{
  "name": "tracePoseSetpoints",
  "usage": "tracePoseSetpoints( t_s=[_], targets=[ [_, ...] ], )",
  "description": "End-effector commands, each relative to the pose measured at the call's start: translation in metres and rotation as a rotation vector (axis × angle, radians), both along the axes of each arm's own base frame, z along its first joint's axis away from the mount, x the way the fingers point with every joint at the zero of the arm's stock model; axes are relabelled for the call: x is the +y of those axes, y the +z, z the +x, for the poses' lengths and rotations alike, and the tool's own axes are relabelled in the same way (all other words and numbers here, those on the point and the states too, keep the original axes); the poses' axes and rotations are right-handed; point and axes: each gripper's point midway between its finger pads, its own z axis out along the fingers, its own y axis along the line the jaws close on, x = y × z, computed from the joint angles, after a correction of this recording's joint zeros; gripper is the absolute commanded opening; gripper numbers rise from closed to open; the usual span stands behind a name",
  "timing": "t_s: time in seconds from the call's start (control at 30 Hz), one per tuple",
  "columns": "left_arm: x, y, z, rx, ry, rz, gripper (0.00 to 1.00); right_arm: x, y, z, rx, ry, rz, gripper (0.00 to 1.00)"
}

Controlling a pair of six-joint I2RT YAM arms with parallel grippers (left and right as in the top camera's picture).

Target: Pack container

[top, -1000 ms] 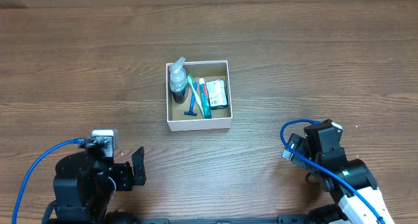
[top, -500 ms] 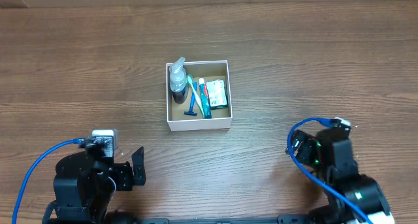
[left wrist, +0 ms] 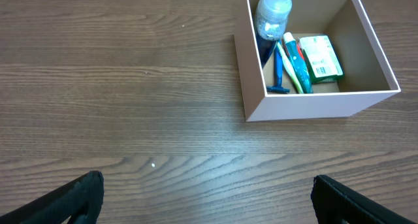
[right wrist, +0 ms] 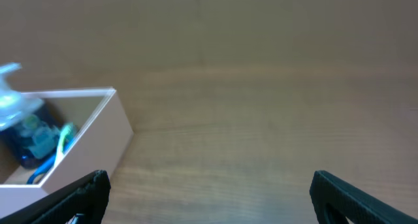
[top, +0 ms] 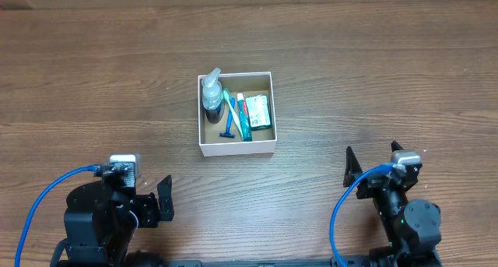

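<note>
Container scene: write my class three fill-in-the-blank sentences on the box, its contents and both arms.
The container has white outer walls and a ____ inside.
In the overhead view, the spray bottle sits against its ____ wall.
The left gripper and right gripper have their jaws ____, holding nothing.
Missing: brown; left; open.

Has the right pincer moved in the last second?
Yes. The right pincer rose and moved forward, away from the robot's base; the container stayed put.
</note>
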Motion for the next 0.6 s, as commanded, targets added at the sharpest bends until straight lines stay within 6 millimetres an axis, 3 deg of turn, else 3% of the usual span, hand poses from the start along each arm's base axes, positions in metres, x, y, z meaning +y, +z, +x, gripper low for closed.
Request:
tracePoseSetpoints(
  t_s=[0.0, 0.2, 0.37, 0.57],
  targets=[
    [0.001, 0.000, 0.000, -0.002, 0.018, -0.012, 1.00, 0.015, 0.004, -0.001, -0.135, 0.102, -0.130, 1.00],
    [0.001, 0.000, 0.000, -0.002, 0.018, -0.012, 1.00, 0.012, 0.005, 0.004, -0.255, 0.083, -0.190, 1.00],
    [0.001, 0.000, 0.000, -0.002, 0.018, -0.012, 1.00, 0.008, -0.014, 0.006, -0.193, 0.076, -0.253, 1.00],
    [0.001, 0.000, 0.000, -0.002, 0.018, -0.012, 1.00, -0.005, -0.016, 0.008, -0.177, 0.010, -0.249, 1.00]
  ],
)
